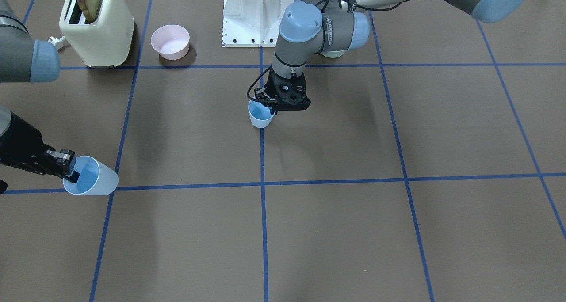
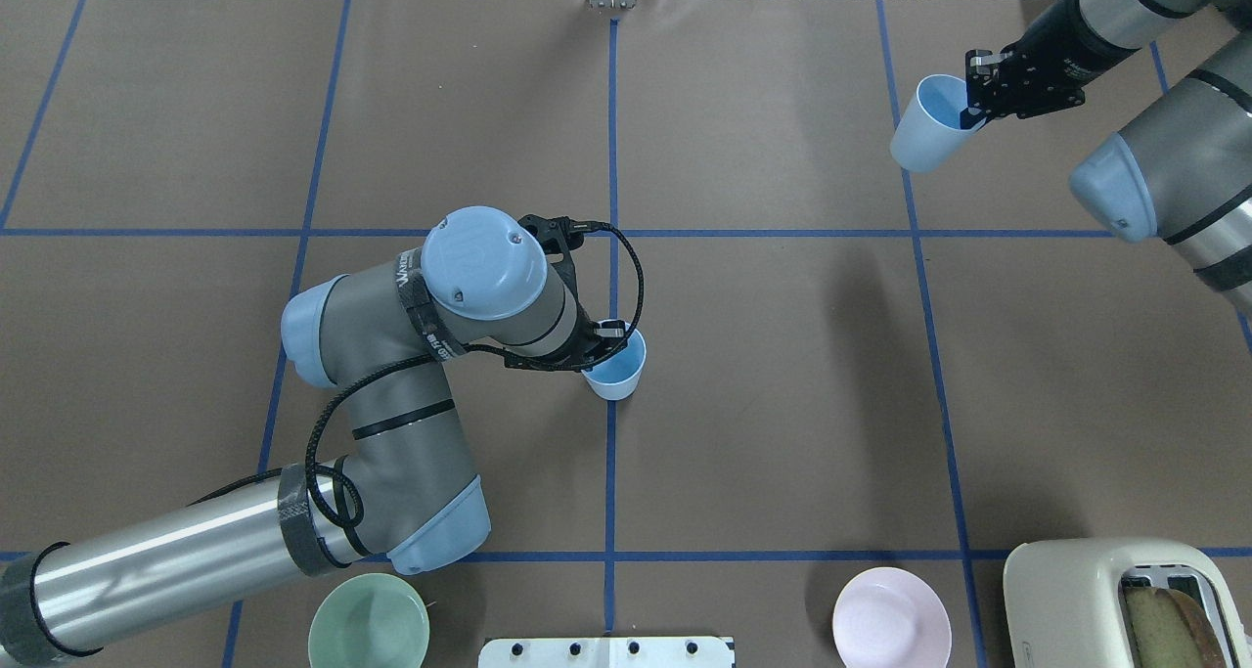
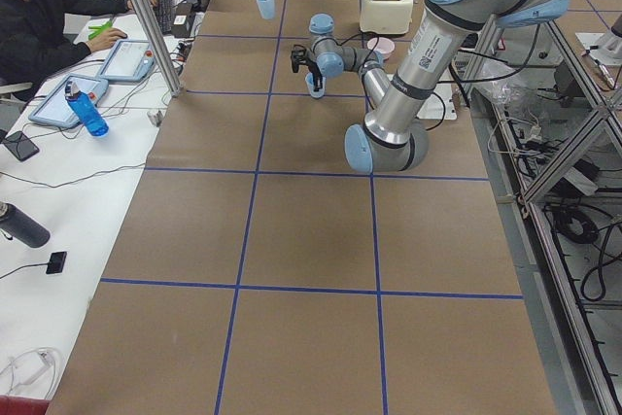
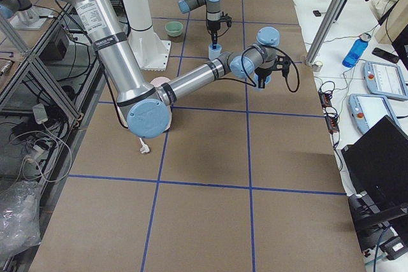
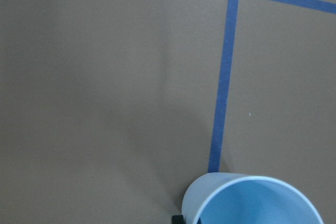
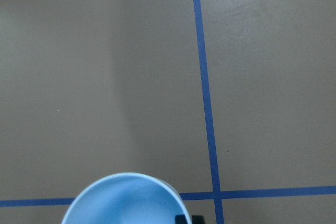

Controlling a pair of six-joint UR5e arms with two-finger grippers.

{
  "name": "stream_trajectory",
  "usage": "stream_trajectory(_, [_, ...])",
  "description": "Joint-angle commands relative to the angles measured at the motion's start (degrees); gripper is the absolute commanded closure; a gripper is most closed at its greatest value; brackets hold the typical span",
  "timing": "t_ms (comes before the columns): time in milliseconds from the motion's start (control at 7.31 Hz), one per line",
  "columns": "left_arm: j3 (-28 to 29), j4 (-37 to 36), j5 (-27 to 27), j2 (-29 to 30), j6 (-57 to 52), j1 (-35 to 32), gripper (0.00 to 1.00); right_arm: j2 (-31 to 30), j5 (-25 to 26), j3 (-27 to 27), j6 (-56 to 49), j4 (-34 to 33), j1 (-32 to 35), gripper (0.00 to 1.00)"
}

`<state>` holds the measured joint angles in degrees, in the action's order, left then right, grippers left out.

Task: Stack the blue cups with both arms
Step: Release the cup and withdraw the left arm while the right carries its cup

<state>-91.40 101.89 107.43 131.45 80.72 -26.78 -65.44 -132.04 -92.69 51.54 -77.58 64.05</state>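
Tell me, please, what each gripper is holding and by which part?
Each pinches a blue cup's rim: the left gripper the upright cup, the right gripper the tilted cup.

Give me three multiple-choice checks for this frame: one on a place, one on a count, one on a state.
1. The pink bowl stands: A beside the toaster; B on top of it; C inside it.
2. Blue cups in view: A one; B two; C four.
3. The cups are: A nested together; B apart, one in each gripper; C lying loose on their sides.
Answers: 1 A, the bowl sits right next to the toaster. 2 B, a centre cup and an outer cup. 3 B, the left gripper pinches the centre cup's rim and the right gripper the outer cup's, far apart.
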Motion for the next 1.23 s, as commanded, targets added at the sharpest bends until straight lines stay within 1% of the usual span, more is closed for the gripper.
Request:
stream_trajectory(0, [-2.6,0.2,0.6,-0.3,-1.2,-0.8,0.02,2.8,-0.1,-2.3,0.7,-5.7,-0.8,1.0])
stream_trajectory(137, [-5.6,-0.5,2.0,-2.1,-3.9,-2.6,0.02,4.2,0.5,-5.4,2.4,-10.0,-2.8,1.0])
stream_trajectory(274, [-8.6,-0.7,6.1,-4.7,-6.3,-6.0,0.02,5.4,1.8,-6.3,7.1,-10.1,-5.1,1.0])
stream_trajectory(410, [-11.4,-1.2,10.0,-7.3,-9.2,-10.0,0.02,6.5,4.6,-7.5,12.1,-10.1,-8.8,1.0])
stream_trajectory(547, [-12.9,-1.3,13.4,-9.8,-13.5,-14.8,0.02,7.9,8.3,-8.8,17.8,-10.3,-13.0,1.0])
stream_trajectory(684, [-14.1,-1.3,16.1,-12.4,-19.8,-18.8,0.02,9.4,10.8,-9.5,22.3,-10.4,-16.4,1.0])
stream_trajectory(821, [-14.0,-1.3,18.5,-14.3,-23.7,-22.1,0.02,10.9,13.2,-10.1,27.3,-10.6,-19.5,1.0])
stream_trajectory(1094, [-14.2,-1.3,20.5,-18.0,-31.1,-26.9,0.02,15.2,18.1,-12.3,33.1,-15.3,-25.3,1.0])
